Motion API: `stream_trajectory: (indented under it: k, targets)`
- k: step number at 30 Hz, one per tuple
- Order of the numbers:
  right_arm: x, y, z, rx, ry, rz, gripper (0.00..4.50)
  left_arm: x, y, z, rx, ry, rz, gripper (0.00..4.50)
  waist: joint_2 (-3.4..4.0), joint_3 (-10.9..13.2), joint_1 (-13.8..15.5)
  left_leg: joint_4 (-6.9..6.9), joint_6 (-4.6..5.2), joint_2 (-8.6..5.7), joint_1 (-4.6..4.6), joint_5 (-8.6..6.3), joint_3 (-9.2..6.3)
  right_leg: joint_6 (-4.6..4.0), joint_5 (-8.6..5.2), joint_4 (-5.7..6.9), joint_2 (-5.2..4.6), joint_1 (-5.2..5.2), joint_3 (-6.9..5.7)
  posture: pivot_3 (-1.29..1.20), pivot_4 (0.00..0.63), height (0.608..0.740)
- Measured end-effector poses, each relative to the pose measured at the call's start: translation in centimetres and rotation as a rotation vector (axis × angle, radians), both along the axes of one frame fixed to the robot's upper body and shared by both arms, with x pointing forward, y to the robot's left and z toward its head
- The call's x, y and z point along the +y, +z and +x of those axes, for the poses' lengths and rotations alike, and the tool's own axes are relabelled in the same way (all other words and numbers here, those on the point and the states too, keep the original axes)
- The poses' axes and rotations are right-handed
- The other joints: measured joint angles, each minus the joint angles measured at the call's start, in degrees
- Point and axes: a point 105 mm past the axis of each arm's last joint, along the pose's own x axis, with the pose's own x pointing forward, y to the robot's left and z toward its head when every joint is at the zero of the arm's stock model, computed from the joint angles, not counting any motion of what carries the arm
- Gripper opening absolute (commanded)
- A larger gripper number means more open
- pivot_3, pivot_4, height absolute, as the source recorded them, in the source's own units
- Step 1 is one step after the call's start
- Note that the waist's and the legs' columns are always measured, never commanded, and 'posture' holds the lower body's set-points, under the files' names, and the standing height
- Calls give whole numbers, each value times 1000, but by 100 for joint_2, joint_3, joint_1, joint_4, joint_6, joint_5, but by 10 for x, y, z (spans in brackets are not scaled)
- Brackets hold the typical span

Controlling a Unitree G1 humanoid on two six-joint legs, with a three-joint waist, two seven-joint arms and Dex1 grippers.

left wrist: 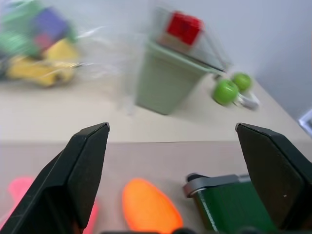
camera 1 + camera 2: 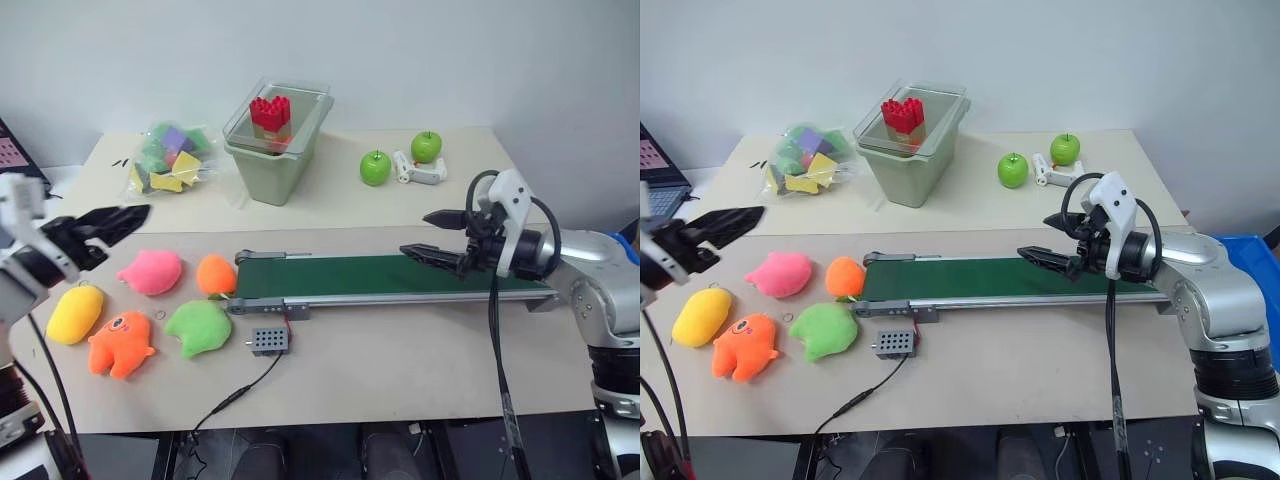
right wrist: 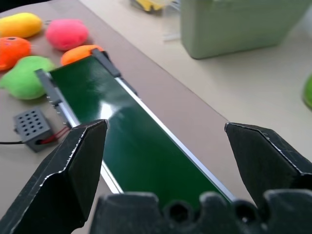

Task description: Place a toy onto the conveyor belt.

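Observation:
The toy (image 2: 74, 312), a yellow oval plush, lies on the table at the near left, beside other plush toys. The conveyor belt (image 2: 380, 275), dark green in a silver frame, runs across the middle of the table with nothing on it. My left gripper (image 2: 125, 222) hovers open and empty above the table, behind and above the toy, apart from it. In the left wrist view its fingers (image 1: 87, 161) stand wide apart. My right gripper (image 2: 416, 233) is open and empty over the belt's right part, and the right wrist view looks down along the belt (image 3: 131, 146).
Around the toy lie a pink plush (image 2: 152, 271), a small orange plush (image 2: 216, 274), a green plush (image 2: 198, 327) and an orange monster plush (image 2: 120, 343). A grey control box (image 2: 270, 341) sits before the belt. Behind stand a green bin (image 2: 277, 150), a bag of foam pieces (image 2: 170, 158) and two green apples (image 2: 376, 167).

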Motion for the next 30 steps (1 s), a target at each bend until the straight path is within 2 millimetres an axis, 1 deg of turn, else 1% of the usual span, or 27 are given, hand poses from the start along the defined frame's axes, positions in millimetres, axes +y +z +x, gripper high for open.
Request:
stream_trajectory:
  k: [2,4,6,8,10,13,14,17,18,20,22,25,30]
  targets:
    - [5,1,-2,7,44,-6,4500,15,-3,-10,13,70,-33,4441,-2,1,8,0,-1,0,0,0,-2,0,0,-1,0,-1,0,0,150,740]
    - [12,4,-2,9,86,-6,4500,31,-9,-24,35,146,12,4441,-3,1,11,-3,-3,0,2,0,-2,0,0,-2,-1,-2,2,0,150,740]
    - [17,6,0,9,113,1,4500,55,-18,-38,65,274,139,4441,-2,1,22,-9,-8,0,3,3,0,-1,0,-3,-2,-5,4,0,150,740]
    - [19,3,3,17,119,2,4500,75,-25,-52,90,372,233,4441,-2,1,32,-10,-9,1,4,3,0,-1,0,-4,-3,-5,4,0,150,740]
    - [20,1,6,22,126,5,4500,98,-29,-71,95,476,297,4441,-3,1,35,-11,-9,1,2,2,2,-1,0,-5,-4,-8,6,0,150,740]
    - [19,-2,9,26,118,-1,4500,121,-36,-99,122,578,342,4441,-3,1,33,-15,-9,1,1,1,2,-1,0,-9,-8,-10,6,0,150,740]
    - [20,-3,10,25,120,-1,4500,128,-40,-108,133,605,314,4441,-2,1,33,-15,-8,0,1,1,2,-1,0,-9,-8,-10,6,0,150,740]
    - [20,-6,12,28,125,-8,4500,140,-46,-127,105,668,73,4441,-3,1,54,-13,-8,0,2,1,0,-1,0,-4,-9,-7,1,0,150,740]
    - [20,-7,12,28,127,-12,4500,143,-47,-131,93,679,15,4441,-3,0,64,-12,-8,0,2,1,-1,-1,0,-4,-9,-6,0,0,150,740]
    - [21,-8,13,30,127,-18,4500,145,-55,-137,67,682,-173,4441,-3,0,70,-12,-8,-1,6,1,-1,-1,0,-1,-10,-4,1,0,150,740]
    - [21,-5,14,23,128,-16,4500,142,-72,-145,58,642,-405,4441,-3,0,40,-13,-8,-1,11,1,-1,0,0,2,-9,-5,2,0,150,740]
    - [24,5,15,3,141,-13,4500,140,-97,-153,71,617,-589,4441,-4,0,13,-17,-8,0,17,1,3,-1,0,4,-6,-5,2,0,150,740]
    - [27,10,7,28,182,0,4500,137,-131,-154,96,612,-731,4441,-8,-3,13,-17,-8,0,17,1,3,-1,0,2,-8,-4,4,0,150,740]
